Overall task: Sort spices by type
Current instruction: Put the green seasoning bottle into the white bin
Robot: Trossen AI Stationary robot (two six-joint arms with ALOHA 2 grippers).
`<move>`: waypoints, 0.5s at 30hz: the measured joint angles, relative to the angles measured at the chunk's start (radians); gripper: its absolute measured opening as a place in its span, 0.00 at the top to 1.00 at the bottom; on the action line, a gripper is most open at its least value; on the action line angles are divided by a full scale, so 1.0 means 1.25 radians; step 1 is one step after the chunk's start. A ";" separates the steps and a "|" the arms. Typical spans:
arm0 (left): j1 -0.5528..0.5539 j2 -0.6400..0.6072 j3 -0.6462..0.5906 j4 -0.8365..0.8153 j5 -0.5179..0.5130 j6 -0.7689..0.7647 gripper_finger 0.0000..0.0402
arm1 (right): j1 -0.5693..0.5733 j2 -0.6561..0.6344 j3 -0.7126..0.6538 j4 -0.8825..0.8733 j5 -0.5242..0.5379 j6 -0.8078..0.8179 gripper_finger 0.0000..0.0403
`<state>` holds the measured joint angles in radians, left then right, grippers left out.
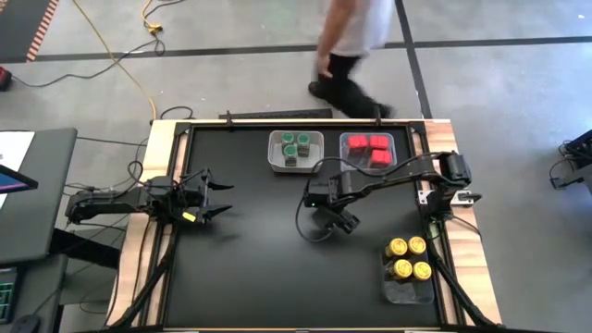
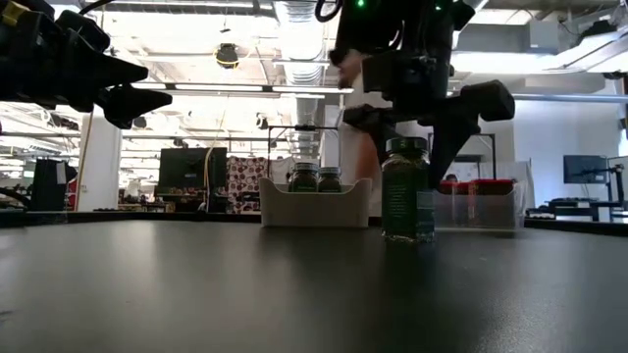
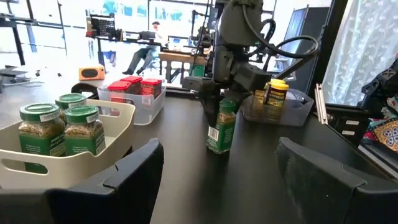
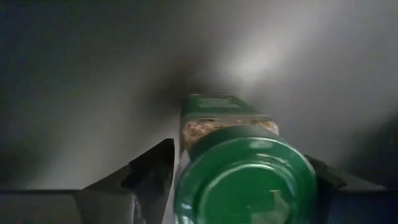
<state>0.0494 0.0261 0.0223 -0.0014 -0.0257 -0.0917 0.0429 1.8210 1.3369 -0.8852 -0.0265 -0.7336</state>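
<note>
A green-lidded spice jar (image 2: 407, 191) stands upright on the black table's middle, and my right gripper (image 4: 242, 168) comes down over it, closing on its lid. Three more green-lidded jars (image 3: 59, 127) sit in a white tray (image 1: 275, 165) at the far edge. Red boxy spices (image 1: 368, 148) fill a clear bin beside the tray. Several yellow-lidded jars (image 1: 409, 259) stand in a clear bin at the near right. My left gripper (image 1: 219, 196) hangs open over the table's left side, touching nothing. My right gripper has the jar's green lid (image 4: 249, 180) between its two open fingers, one finger (image 4: 152, 171) on each of two opposite sides. The fingers come from above, pointing steeply down. The jar stands upright with its base on the table (image 2: 407, 238).
A person walks past on the floor beyond the table's far edge (image 1: 351, 55). Bare black tabletop lies between the two arms and toward the near edge (image 1: 277, 277). A desk with a screen stands left of the table (image 1: 28, 185).
</note>
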 joint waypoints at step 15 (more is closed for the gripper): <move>0.000 0.000 0.000 0.000 0.000 0.000 0.26 | -0.016 -0.001 0.000 0.003 -0.002 0.021 0.45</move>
<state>0.0490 0.0261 0.0223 -0.0017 -0.0255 -0.0915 0.0235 1.8194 1.3373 -0.8813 -0.0292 -0.7074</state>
